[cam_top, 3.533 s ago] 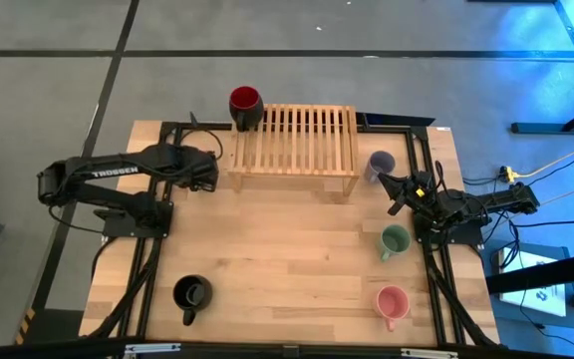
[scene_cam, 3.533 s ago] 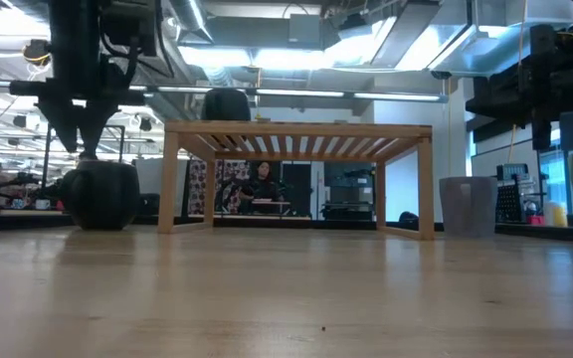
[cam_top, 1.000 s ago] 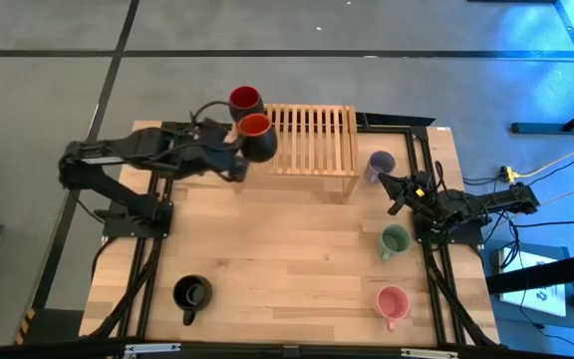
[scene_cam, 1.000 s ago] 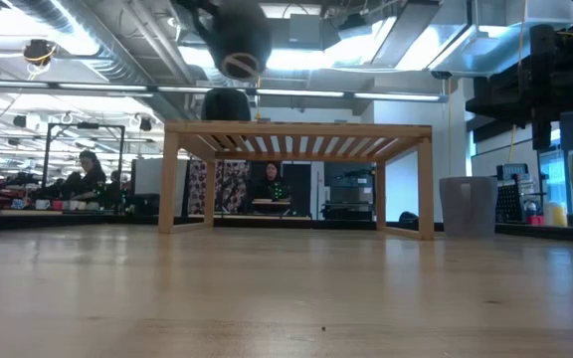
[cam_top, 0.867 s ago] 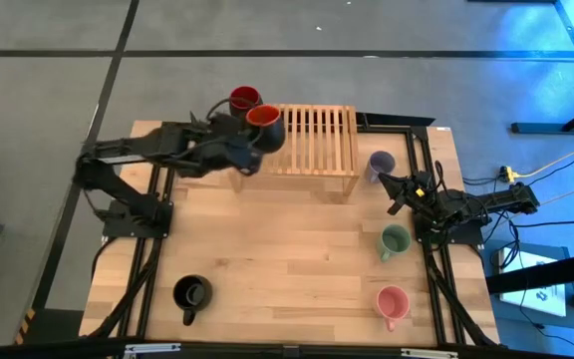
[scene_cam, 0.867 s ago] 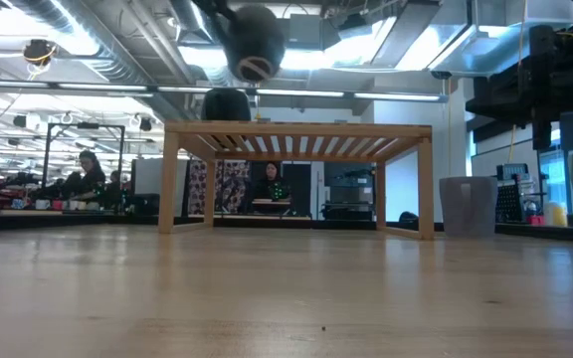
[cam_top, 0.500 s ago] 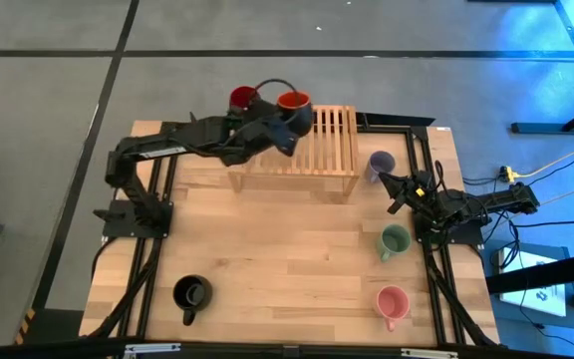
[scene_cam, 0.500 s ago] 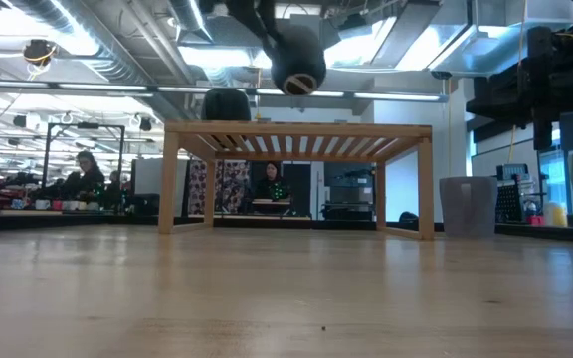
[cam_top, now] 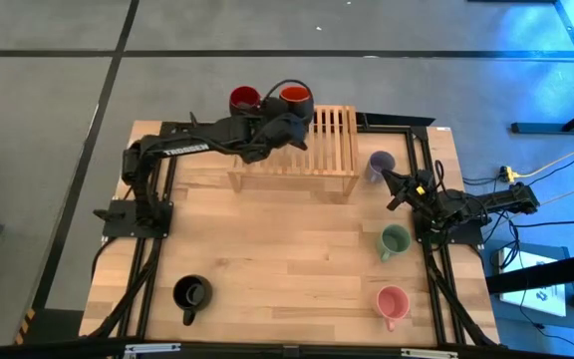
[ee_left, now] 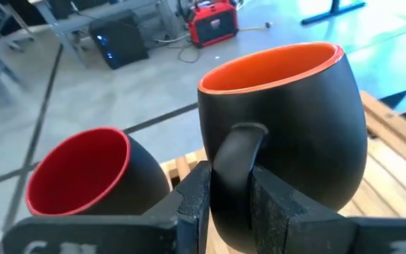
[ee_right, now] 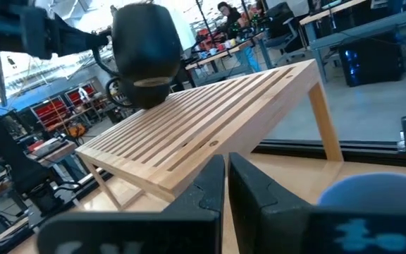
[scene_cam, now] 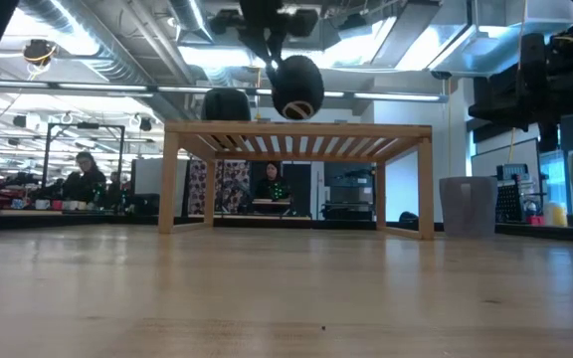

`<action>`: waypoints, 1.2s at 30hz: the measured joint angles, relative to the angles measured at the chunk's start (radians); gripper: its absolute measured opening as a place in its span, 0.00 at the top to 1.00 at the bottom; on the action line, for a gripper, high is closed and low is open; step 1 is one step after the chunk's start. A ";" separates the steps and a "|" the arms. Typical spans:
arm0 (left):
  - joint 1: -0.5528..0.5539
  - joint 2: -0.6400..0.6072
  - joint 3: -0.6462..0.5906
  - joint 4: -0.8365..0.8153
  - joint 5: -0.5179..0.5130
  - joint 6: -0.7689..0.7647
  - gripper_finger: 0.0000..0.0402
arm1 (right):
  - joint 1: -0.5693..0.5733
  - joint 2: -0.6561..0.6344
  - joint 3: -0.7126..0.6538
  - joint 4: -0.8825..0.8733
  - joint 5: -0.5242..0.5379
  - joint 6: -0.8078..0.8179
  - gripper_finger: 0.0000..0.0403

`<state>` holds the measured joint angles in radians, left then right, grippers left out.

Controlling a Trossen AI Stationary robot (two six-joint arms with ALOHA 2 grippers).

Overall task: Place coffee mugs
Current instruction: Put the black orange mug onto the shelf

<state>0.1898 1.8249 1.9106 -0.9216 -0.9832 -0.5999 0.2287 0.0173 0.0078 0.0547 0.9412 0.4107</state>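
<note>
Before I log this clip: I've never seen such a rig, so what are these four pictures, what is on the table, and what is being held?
Two dark robot arms work at a wooden table. One camera looks straight down, one sits at table height, and one rides on each wrist.

The left gripper is shut on the handle of a black mug with a red-orange inside, holding it in the air over the back left part of the slatted wooden rack. A black mug with a dark red inside stands beside it on that corner.

On the table stand a lavender-blue mug, a green mug, a pink mug and an all-black mug.

The right gripper waits shut by the lavender-blue mug.
</note>
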 joint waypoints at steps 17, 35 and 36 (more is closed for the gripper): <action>0.013 0.120 -0.001 -0.012 -0.071 -0.137 0.84 | 0.000 0.000 0.000 -0.002 0.018 -0.001 0.98; -0.003 0.117 -0.002 -0.030 0.105 -0.136 0.67 | 0.000 0.000 0.000 -0.002 0.017 -0.002 0.98; -0.003 0.116 -0.002 -0.030 0.113 -0.121 0.67 | 0.000 0.000 0.000 -0.002 0.017 -0.004 0.98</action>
<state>0.1871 1.9413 1.9091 -0.9516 -0.8705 -0.7214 0.2287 0.0170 0.0078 0.0525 0.9581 0.4063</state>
